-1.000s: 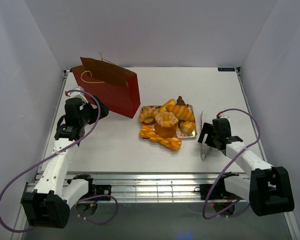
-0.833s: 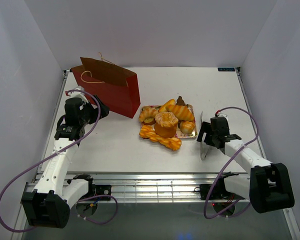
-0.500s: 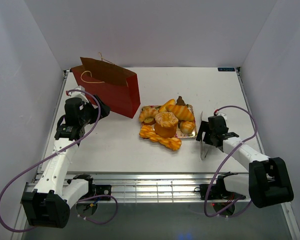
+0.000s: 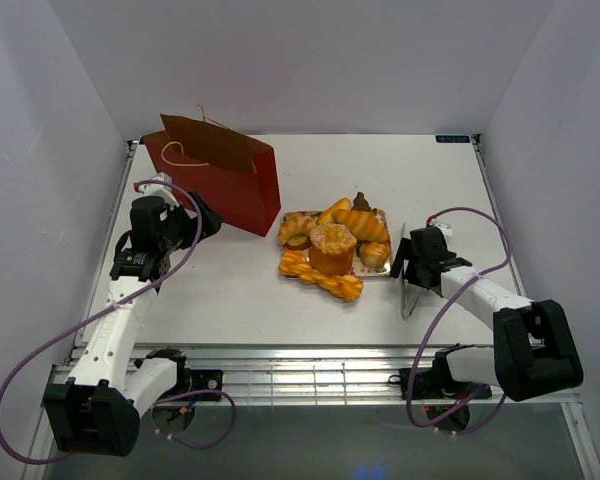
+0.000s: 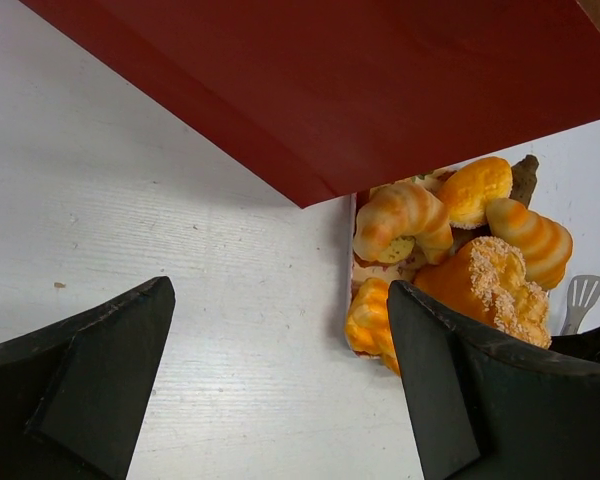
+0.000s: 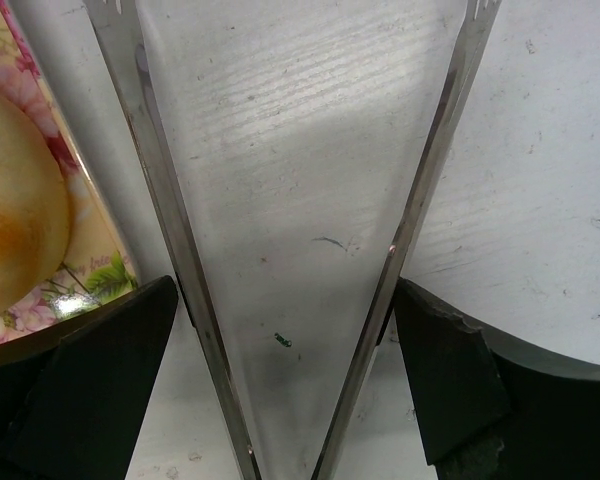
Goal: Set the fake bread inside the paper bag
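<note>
The fake bread (image 4: pixel 332 248) is a pile of glossy golden pastries on a pink floral tray (image 6: pixel 90 270) at the table's middle. The dark red paper bag (image 4: pixel 220 180) stands upright at the back left, its mouth open. My left gripper (image 4: pixel 202 222) hovers open just in front of the bag's lower right corner (image 5: pixel 360 90), nothing between its fingers; a croissant (image 5: pixel 400 215) and a round cake (image 5: pixel 485 285) show past it. My right gripper (image 6: pixel 285 380) is open, low over the table right of the tray, straddling both arms of metal tongs (image 6: pixel 145 150).
The tongs (image 4: pixel 404 290) lie on the table right of the tray, running front to back. A golden roll (image 6: pixel 15 210) sits at the tray's right edge close to my right fingers. White walls enclose the table on three sides.
My right gripper has crept forward and slightly left along the tongs, toward the tray. The left arm, bag and pastries have not moved.
</note>
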Robot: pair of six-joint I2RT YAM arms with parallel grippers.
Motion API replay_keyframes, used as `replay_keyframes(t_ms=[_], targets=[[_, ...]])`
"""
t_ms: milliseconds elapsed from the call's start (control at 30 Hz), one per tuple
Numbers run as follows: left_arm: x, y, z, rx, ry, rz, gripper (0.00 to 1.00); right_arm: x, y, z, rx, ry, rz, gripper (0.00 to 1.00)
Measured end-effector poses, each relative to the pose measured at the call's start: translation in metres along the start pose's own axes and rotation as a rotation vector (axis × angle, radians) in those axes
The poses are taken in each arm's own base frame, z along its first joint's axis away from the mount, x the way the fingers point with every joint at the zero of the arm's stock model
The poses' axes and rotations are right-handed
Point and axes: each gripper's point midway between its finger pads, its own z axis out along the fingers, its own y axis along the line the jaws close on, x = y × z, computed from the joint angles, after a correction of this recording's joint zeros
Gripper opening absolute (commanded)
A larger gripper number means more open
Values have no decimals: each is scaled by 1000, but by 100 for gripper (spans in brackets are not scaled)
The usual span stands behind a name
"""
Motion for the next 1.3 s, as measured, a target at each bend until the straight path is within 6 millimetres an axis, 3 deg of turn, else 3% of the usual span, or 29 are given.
replay_keyframes(t_ms=[167,400,867,1300], targets=[[0,-1,0,7,3,-3,97,0,0,0,2,0,-3,91],[2,-3,0,19,9,-5,97,2,0,-1,5,6,-4,77],[3,-6,-1,31,17,-10,97,5,-1,-8,1,13,-15,73],[4,-6,0,31,18,-12,97,-24,6,-37,-42,-59,-9,72]])
